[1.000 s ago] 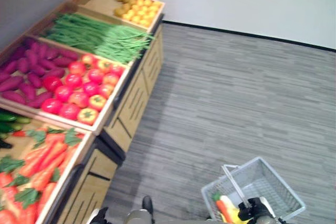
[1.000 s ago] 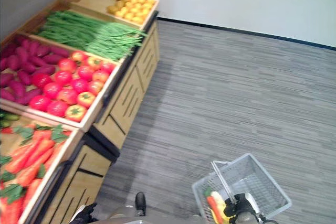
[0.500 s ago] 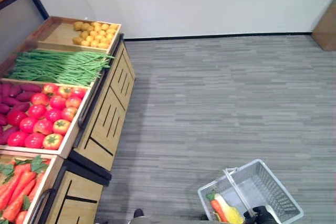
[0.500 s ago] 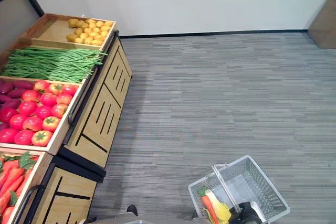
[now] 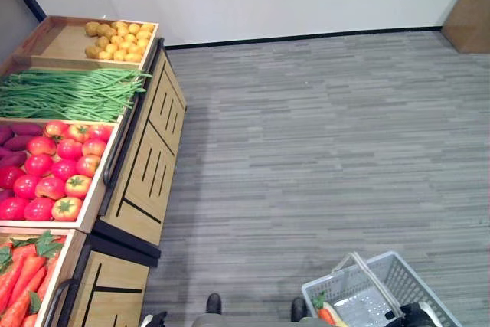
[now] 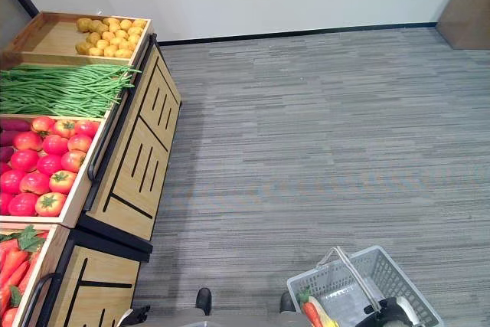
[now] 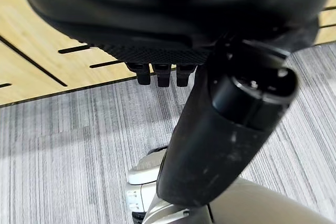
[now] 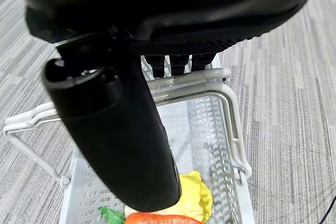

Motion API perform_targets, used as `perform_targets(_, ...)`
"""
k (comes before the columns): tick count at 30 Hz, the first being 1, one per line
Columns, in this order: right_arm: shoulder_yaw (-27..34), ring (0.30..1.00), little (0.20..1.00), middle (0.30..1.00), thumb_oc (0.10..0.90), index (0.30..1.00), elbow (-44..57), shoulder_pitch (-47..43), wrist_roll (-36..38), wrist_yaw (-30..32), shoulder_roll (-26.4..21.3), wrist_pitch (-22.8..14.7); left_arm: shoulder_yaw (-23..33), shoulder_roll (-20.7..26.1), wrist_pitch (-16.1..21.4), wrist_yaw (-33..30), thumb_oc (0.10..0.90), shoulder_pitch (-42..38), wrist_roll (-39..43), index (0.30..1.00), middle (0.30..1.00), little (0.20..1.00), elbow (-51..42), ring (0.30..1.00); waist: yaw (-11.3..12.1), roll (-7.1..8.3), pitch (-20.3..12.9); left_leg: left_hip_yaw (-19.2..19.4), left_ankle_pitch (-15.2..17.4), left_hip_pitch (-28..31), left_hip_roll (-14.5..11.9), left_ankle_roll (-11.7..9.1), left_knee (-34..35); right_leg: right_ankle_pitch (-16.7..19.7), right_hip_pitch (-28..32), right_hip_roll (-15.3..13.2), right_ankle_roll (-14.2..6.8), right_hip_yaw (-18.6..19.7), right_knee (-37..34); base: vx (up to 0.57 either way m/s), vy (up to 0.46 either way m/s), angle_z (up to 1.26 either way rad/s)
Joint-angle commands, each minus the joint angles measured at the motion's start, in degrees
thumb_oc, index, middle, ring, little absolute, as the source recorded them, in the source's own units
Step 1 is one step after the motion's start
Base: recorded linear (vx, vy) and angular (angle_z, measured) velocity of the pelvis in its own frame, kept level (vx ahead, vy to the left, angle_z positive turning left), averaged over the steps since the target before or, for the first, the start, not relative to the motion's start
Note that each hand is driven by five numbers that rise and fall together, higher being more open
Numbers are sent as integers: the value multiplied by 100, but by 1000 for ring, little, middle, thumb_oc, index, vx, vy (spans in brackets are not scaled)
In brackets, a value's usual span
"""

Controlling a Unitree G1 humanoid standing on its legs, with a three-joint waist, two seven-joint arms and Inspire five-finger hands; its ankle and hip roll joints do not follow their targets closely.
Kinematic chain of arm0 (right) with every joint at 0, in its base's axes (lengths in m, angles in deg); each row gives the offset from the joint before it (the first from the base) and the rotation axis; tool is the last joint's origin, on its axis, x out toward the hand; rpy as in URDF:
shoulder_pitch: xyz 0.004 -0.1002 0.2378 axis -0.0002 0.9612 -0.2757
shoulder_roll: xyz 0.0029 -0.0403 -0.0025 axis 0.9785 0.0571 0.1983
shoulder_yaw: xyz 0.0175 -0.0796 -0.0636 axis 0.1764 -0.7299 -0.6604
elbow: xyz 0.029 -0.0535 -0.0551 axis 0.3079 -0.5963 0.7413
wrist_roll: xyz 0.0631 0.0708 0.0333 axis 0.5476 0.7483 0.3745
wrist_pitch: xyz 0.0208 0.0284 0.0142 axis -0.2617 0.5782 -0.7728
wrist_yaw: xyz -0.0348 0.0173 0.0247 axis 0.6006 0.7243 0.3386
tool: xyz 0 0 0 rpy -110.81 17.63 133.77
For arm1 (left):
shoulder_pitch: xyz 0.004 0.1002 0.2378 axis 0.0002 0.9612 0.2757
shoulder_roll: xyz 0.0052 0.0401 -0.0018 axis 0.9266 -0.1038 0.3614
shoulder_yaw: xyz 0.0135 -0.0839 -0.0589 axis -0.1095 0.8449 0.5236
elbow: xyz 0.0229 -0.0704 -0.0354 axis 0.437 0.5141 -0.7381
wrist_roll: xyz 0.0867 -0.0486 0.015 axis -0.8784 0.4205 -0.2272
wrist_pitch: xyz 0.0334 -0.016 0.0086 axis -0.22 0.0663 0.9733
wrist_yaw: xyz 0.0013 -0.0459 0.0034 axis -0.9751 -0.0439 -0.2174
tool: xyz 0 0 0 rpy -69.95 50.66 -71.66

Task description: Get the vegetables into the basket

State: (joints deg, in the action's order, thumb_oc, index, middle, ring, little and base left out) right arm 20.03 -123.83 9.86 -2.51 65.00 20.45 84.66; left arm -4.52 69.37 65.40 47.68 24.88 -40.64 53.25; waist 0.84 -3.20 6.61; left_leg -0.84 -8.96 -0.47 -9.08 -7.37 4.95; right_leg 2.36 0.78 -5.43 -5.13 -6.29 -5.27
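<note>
Vegetables already in: a carrot [image 6: 310, 313] and a yellow piece [image 8: 195, 198] lie at the basket's near-left end.
Basket [image 6: 398, 277]: hangs off my right hand [image 6: 394, 313], whose fingers curl round the grey handle [image 8: 178, 85].
Vegetables still out: carrots [image 5: 27, 277], tomatoes [image 5: 57, 178] and green beans [image 5: 73, 93] in stand crates, far left of the basket; the carrots' long axes run away from me.
Nearer hand: my left hand [image 7: 163, 74], low by the stand front, fingers spread, holding nothing.

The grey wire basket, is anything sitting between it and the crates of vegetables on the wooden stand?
Nothing visible does. Bare grey floor lies between the grey wire basket, whose handle the right hand holds, and the wooden stand with its tomatoes and carrots.
</note>
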Motion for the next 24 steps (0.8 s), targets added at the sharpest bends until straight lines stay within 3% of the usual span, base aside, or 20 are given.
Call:
perform_targets(1, 45, 1000, 1000, 1000, 900, 1000, -113, -183, 31, 172, -259, -59, 85, 122, 129, 16, 900, -147, -82, 1000, 1000, 1000, 133, 1000, 143, 407, -195, -129, 519, -93, 228, 211, -188, 305, -84, -262, -285, -119, 27, 16, 86, 3)
perform_targets(14, -104, 1000, 1000, 1000, 900, 1000, -92, 128, 86, 68, 366, -50, 276, 217, 106, 5, 900, -146, -126, 1000, 1000, 1000, 333, 1000, 134, 592, -360, -170, 551, 27, 328, 278, -14, 334, -15, -373, -356, -187, 27, 0, 33, 1)
perform_targets(24, -99, 1000, 1000, 1000, 900, 1000, -267, 145, -147, 134, 254, 32, 279, 297, 107, 31, 900, -115, -206, 1000, 1000, 1000, 404, 1000, 132, 641, -439, -169, 588, 54, 380, 306, 5, 360, -4, -444, -397, -174, 27, -1, 4, 0)
